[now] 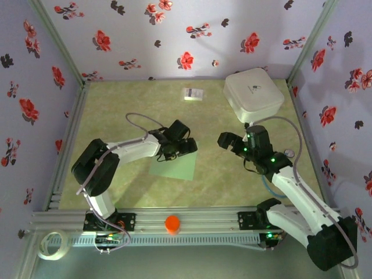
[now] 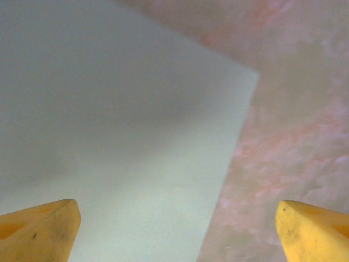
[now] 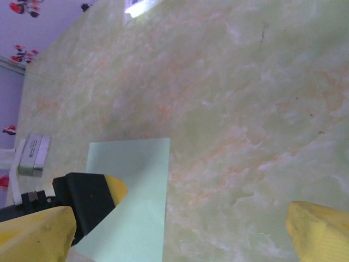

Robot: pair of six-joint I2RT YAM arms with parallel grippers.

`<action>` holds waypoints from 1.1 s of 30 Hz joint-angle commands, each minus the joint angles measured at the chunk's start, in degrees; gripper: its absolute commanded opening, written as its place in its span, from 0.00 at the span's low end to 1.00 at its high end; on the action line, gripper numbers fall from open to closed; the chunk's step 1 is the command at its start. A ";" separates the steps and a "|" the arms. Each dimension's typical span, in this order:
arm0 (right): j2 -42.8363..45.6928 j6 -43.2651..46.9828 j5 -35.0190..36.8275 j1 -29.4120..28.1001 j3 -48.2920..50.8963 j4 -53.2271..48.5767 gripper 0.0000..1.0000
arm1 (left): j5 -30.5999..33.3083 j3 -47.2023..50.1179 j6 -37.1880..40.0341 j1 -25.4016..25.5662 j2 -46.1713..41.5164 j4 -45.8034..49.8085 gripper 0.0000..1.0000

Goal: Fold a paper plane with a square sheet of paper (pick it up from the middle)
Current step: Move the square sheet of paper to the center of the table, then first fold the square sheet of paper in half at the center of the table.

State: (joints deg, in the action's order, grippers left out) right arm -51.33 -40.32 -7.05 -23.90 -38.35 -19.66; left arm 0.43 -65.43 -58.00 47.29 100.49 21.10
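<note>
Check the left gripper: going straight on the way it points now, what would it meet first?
Most likely the square sheet of paper: the open left gripper points down at it near its edge, with bare table just beside. Height is unclear.

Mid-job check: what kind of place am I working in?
Probably a small enclosed robot test booth, not a home: flowered walls on metal corner posts, a marbled green tabletop, and an aluminium rail along its near edge.
</note>
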 commanded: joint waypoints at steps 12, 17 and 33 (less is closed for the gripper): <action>0.58 -3.69 -6.95 1.02 5.08 12.42 0.99 | -0.76 -16.61 28.36 -3.82 8.44 30.23 0.92; -2.98 -4.69 -7.43 0.98 4.64 12.45 0.99 | -1.79 -18.35 23.65 -4.65 11.88 31.14 0.92; -5.29 -5.04 -8.46 0.96 4.16 11.16 0.99 | -1.66 -20.51 21.08 -4.62 16.35 31.08 0.93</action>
State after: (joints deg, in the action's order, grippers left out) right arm -56.34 -44.62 -14.87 -23.24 -33.85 -8.80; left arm -1.96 -84.20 -35.73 42.74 115.63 49.87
